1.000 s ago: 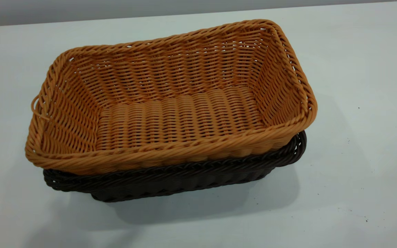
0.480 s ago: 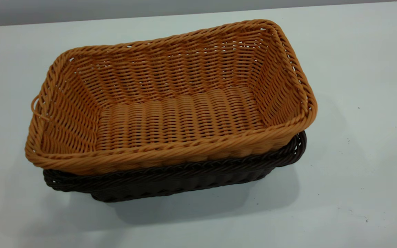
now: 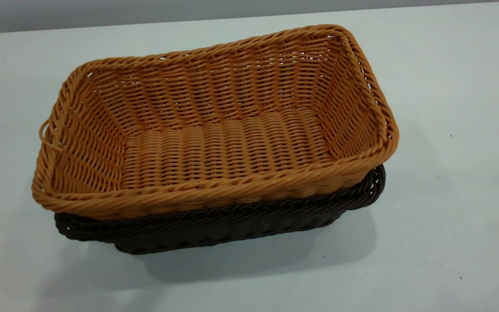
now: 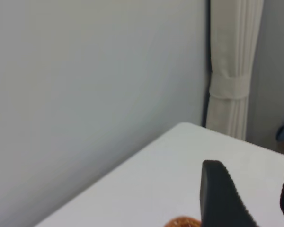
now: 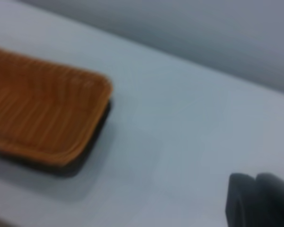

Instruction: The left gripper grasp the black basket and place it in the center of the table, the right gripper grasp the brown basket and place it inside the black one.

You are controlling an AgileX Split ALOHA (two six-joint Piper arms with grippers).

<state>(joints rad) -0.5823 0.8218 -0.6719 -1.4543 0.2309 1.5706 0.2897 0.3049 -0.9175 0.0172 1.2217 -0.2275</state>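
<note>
Exterior, arms: out of view.
Exterior, baskets: brown basket point(image 3: 215, 130) nested in black basket point(image 3: 232, 225), mid-table, holding nothing.
Exterior, room: bare table point(image 3: 448, 86) on every side; far edge just behind.
Left wrist: left gripper point(image 4: 255, 198) raised above the table point(image 4: 146, 189), fingers point(image 4: 222, 198) apart, gripping nothing; curtain point(image 4: 232, 71) past the table corner.
Right wrist: right gripper point(image 5: 260, 201) well apart from both baskets point(image 5: 42, 113); finger state indiscernible.

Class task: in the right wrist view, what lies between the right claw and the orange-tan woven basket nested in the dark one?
Only bare pale grey table separates the right claw from the orange-tan woven wicker basket; the right wrist view shows this.
</note>
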